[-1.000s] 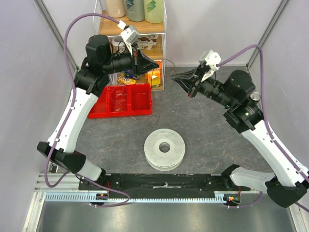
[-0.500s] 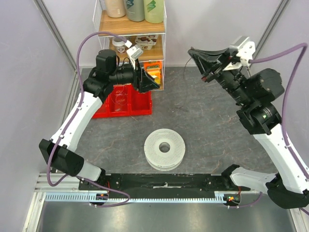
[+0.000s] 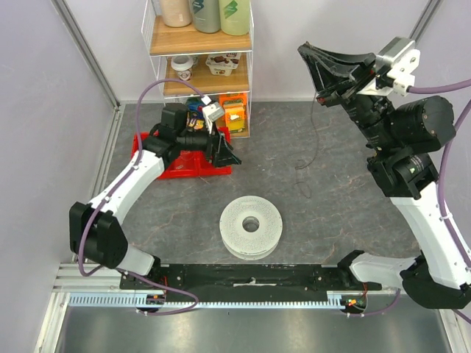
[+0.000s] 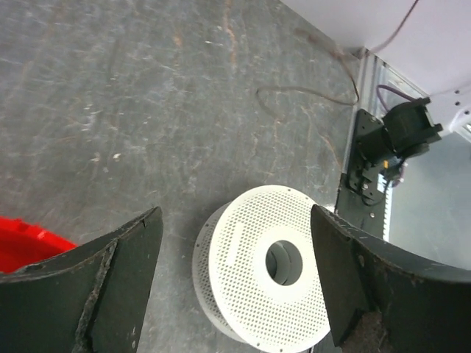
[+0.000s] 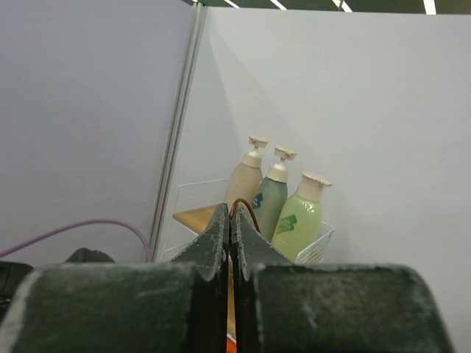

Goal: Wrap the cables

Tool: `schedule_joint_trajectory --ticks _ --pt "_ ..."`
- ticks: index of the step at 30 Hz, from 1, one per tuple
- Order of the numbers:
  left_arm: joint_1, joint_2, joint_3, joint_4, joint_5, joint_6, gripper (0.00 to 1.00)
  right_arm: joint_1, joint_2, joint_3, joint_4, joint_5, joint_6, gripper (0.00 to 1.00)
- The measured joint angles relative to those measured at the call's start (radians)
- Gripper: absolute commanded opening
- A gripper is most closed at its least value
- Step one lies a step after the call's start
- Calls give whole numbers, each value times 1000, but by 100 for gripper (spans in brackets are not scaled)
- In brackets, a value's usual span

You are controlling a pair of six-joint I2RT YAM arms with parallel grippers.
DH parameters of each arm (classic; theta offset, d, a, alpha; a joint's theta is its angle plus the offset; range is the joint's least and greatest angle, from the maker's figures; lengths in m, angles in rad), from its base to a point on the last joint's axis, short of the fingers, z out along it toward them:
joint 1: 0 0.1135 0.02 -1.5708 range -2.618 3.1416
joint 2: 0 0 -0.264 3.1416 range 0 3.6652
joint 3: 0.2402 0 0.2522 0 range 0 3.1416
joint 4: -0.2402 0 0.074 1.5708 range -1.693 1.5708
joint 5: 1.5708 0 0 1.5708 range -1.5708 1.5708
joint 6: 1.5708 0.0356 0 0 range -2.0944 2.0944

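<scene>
The cable is a hair-thin dark wire (image 3: pixel 317 136). It hangs from my raised right gripper (image 3: pixel 302 49) in the air above the grey table, and its lower end curls (image 3: pixel 304 187). In the right wrist view the right gripper (image 5: pixel 232 209) is shut on it, with a small brown loop of the wire (image 5: pixel 244 206) showing at the fingertips. My left gripper (image 3: pixel 227 154) is low, just in front of the red bin (image 3: pixel 190 165), and stands open with nothing between its fingers (image 4: pixel 235 217). Below it lies the white perforated spool (image 4: pixel 268 272), flat on the table (image 3: pixel 251 226). The wire's curl (image 4: pixel 294 92) hangs beyond the spool.
A wire shelf (image 3: pixel 199 81) at the back holds bottles (image 5: pixel 276 195) and snack packs. The red bin's corner (image 4: pixel 22 239) is left of the left fingers. A black rail (image 3: pixel 250 276) with the arm bases runs along the near edge. Purple walls close in both sides.
The left jaws went from shut to wide open, and that arm dropped from the shelf down to the red bin. The right arm rose up and right, drawing the wire with it.
</scene>
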Motion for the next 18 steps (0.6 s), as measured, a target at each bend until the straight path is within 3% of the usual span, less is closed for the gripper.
schedule_joint_trajectory --ticks 11,12,13,14,17,18 --pt "-156 114 -91 128 119 -101 95 0 68 137 69 -89 96 0" --pt "-165 126 -101 144 119 -121 89 0 77 153 76 -97 113 0" --pt "-172 141 -111 169 120 -147 76 0 87 168 87 -111 133 0" --pt "-176 156 -117 188 121 -171 54 0 93 177 97 -120 149 0" --pt "-176 209 -126 261 129 -259 12 0 111 205 115 -142 189 0" --pt "-175 221 -126 278 131 -283 3 0 116 211 117 -145 196 0"
